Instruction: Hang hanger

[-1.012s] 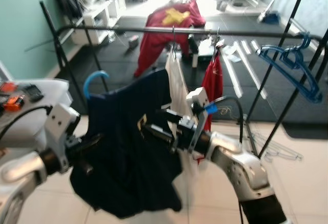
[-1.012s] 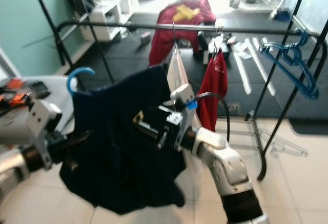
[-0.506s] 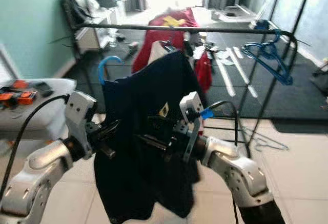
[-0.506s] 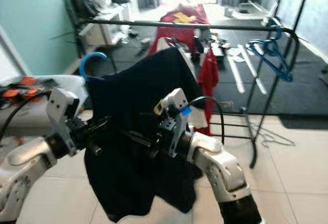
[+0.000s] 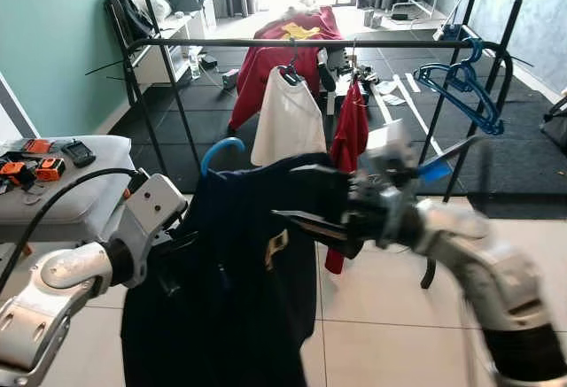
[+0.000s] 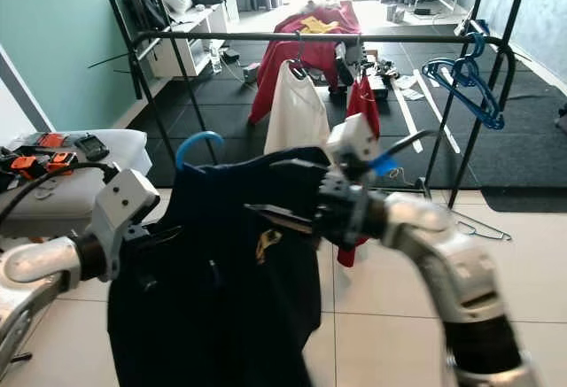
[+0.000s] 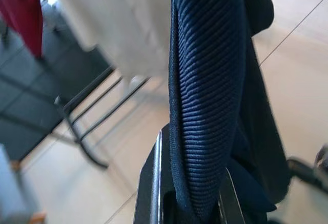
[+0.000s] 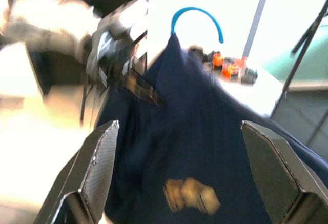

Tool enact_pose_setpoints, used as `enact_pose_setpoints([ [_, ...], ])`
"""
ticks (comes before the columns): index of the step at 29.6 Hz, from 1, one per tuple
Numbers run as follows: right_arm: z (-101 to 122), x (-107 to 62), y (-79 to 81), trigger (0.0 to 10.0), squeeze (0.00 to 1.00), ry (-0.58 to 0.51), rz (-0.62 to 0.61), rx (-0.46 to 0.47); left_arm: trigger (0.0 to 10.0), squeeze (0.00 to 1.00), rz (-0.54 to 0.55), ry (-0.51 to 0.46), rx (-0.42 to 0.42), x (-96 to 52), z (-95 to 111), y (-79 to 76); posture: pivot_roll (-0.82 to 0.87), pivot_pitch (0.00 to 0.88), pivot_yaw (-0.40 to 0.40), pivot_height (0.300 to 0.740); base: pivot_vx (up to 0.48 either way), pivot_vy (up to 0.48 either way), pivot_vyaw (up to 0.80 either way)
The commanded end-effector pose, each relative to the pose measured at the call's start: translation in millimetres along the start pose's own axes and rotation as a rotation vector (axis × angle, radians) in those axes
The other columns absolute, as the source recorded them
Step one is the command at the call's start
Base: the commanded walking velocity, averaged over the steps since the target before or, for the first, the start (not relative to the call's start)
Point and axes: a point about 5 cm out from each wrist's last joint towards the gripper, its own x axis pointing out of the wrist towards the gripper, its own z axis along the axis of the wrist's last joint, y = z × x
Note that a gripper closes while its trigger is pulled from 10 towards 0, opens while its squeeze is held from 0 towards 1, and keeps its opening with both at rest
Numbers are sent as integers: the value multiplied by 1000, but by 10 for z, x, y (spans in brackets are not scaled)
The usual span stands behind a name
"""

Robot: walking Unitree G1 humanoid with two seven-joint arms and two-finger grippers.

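my left gripper [image 7: 187, 203] is clamped on the navy shirt [image 5: 239, 281], which hangs on a blue hanger [image 5: 220, 147] below the rail [image 5: 301, 42]. my right gripper [image 8: 189, 178] stands wide, apart from the shirt.

Count, front to back: one dark navy shirt [image 5: 239, 281] on one light-blue hooked hanger [image 5: 220, 146]; one black metal clothes rail [image 5: 221, 42] carrying two hung garments, one white top [image 5: 285, 126] and one red top [image 5: 350, 135], with a bunch of empty blue plastic hangers [image 5: 461, 90], number unclear. One large red garment with a yellow print [image 5: 288, 37] behind; two silver robot arms, two grippers.
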Motion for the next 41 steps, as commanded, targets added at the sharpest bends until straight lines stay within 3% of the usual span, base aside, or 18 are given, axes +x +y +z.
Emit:
enact_pose_setpoints([
  [1, 51, -17, 74, 10000, 0, 22, 67, -47, 10000, 0, -2, 5, 47, -10, 22, 50, -97, 11, 37, 740, 0, 0, 0],
  [3, 51, -17, 74, 10000, 0, 22, 67, -47, 10000, 0, -2, 5, 47, -10, 22, 50, -97, 11, 37, 740, 0, 0, 0],
  [5, 90, -170, 38, 10000, 0, 149, 57, -124, 10000, 0, -87, -8, 101, -4, 105, 18, -107, 7, 39, 740, 0, 0, 0],
  [6, 90, -170, 38, 10000, 0, 149, 57, -124, 10000, 0, -87, -8, 101, -4, 105, 18, -107, 7, 39, 740, 0, 0, 0],
  [8, 60, -225, 10, 10000, 0, 251, 58, -170, 10000, 0, -244, -57, 154, 3, 275, -126, -108, 7, 39, 740, 0, 0, 0],
  [9, 60, -225, 10, 10000, 0, 251, 58, -170, 10000, 0, -244, -57, 154, 3, 275, -126, -108, 7, 39, 740, 0, 0, 0],
  [11, 53, -214, -5, 10000, 0, 263, 68, -180, 10000, 0, -345, -89, 185, 3, 384, -231, -107, 8, 42, 740, 0, 0, 0],
  [13, 53, -214, -5, 10000, 0, 263, 68, -180, 10000, 0, -345, -89, 185, 3, 384, -231, -107, 8, 42, 740, 0, 0, 0],
  [15, 55, -190, -14, 10000, 0, 273, 87, -195, 10000, 0, -416, -88, 224, -6, 432, -288, -105, 6, 42, 740, 0, 0, 0],
  [29, -41, -95, 7, 10000, 0, 318, 160, -211, 10000, 0, -510, -130, 257, -9, 575, -354, -103, 9, 41, 740, 0, 0, 0],
  [30, -81, -77, 53, 8706, 0, 335, 196, -200, 10000, 0, -515, -141, 263, -12, 605, -356, -102, 12, 39, 740, 0, 0, 0],
  [31, -81, -77, 53, 8706, 0, 335, 196, -200, 10000, 0, -515, -141, 263, -12, 605, -356, -102, 12, 39, 740, 0, 0, 0],
  [32, -130, -68, 86, 3725, 0, 359, 221, -195, 10000, 0, -521, -145, 271, -16, 629, -353, -101, 12, 38, 740, 0, 0, 0],
  [34, -130, -68, 86, 3725, 0, 359, 221, -195, 10000, 0, -521, -145, 271, -16, 629, -353, -101, 12, 38, 740, 0, 0, 0],
  [35, -191, -68, 105, 0, 0, 391, 235, -194, 10000, 0, -525, -151, 280, -22, 655, -348, -101, 13, 36, 740, 0, 0, 0],
  [41, -252, -72, 66, 0, 0, 416, 217, -199, 10000, 0, -553, -172, 307, -47, 724, -346, -104, 6, 38, 740, 0, 0, 0],
])
